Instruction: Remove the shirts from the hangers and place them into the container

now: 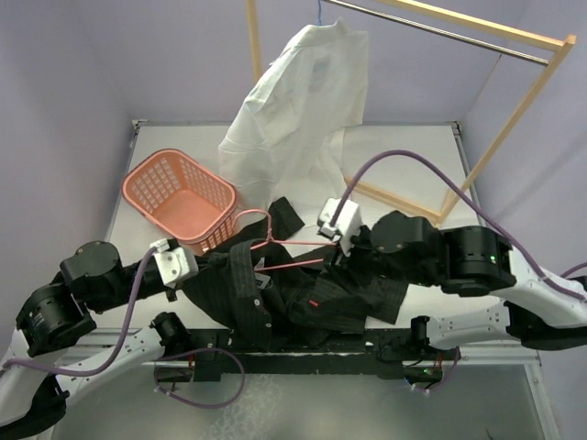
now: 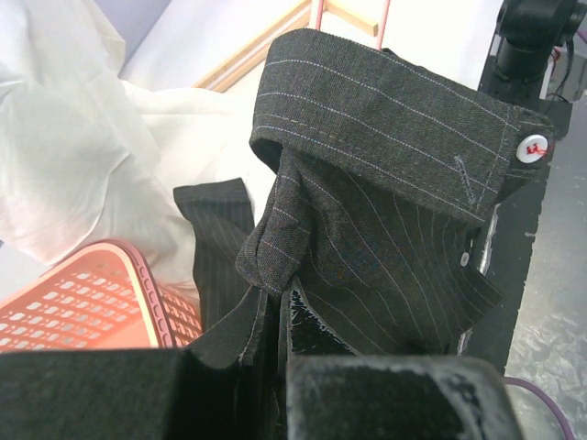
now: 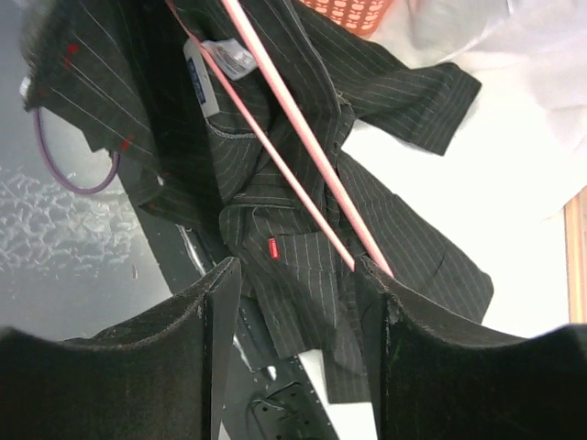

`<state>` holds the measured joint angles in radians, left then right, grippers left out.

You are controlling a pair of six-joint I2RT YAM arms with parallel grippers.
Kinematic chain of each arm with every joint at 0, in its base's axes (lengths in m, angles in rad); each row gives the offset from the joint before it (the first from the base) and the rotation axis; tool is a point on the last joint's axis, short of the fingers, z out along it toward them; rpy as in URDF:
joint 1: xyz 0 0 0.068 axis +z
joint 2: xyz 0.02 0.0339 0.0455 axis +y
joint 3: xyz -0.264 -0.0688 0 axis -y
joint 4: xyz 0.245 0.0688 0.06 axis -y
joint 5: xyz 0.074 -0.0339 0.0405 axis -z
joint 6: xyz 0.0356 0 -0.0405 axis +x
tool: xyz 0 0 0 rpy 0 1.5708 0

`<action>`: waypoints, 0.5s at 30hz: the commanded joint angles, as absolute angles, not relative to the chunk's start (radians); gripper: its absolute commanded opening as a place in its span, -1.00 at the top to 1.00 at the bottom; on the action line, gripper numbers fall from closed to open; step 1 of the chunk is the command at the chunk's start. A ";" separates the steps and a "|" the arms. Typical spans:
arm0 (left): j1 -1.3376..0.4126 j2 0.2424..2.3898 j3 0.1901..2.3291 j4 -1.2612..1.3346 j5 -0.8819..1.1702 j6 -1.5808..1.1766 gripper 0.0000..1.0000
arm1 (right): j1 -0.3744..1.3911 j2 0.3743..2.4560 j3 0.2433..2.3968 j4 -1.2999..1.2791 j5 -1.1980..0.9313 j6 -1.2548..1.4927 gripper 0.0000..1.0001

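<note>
I am working in a robotics lab test cell, not a home. Plain lavender walls (image 1: 64,92) box in a flat white bench (image 1: 394,137). Two black jointed robot arms, the left (image 1: 83,284) and the right (image 1: 459,261), are bolted side by side at its near edge, trailing thin purple cables (image 1: 415,157). A bare light-wood clothes rack with a metal rail (image 1: 510,124) stands at the back right.

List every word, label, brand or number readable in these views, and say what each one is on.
No text is legible.
The neck label of the dark pinstriped shirt: printed, but too blurred to read.
The red tab on that shirt: too small to read.
</note>
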<state>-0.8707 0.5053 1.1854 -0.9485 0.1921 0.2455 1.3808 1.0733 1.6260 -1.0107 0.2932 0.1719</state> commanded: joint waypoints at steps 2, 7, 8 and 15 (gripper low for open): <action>-0.865 0.513 1.218 -0.904 0.232 0.239 1.00 | 1.384 1.115 1.819 -1.076 0.233 0.020 -0.07; -0.865 0.512 1.218 -0.905 0.237 0.239 1.00 | 1.384 1.127 1.882 -1.122 0.174 -0.030 -0.05; -0.865 0.512 1.218 -0.906 0.239 0.241 1.00 | 1.384 1.122 1.878 -1.125 0.171 -0.038 -0.05; -0.865 0.508 1.218 -0.904 0.243 0.240 1.00 | 1.384 1.032 1.749 -1.029 0.192 -0.133 -0.07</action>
